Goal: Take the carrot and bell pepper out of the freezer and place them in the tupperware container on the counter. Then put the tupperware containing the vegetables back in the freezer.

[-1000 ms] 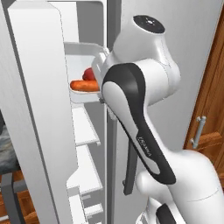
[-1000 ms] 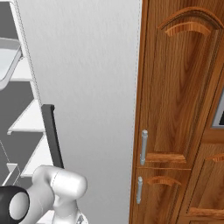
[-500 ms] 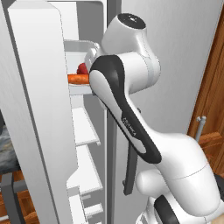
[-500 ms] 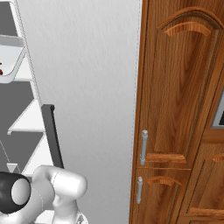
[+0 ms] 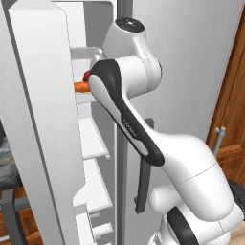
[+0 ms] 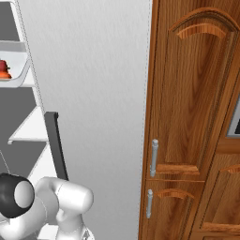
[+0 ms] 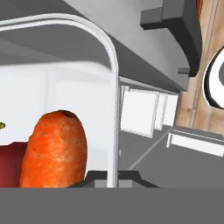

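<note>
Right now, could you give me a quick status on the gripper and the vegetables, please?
Gripper shut, holding the tupperware container by its rim. Carrot and bell pepper lie side by side in the tupperware container. The container's rim stands close by the carrot.

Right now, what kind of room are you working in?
Most likely a home kitchen: a tall light-grey freezer stands open, an orange tapered carrot and a dark-red bell pepper sit in the held tupperware container, and brown wooden cabinets stand alongside.
</note>
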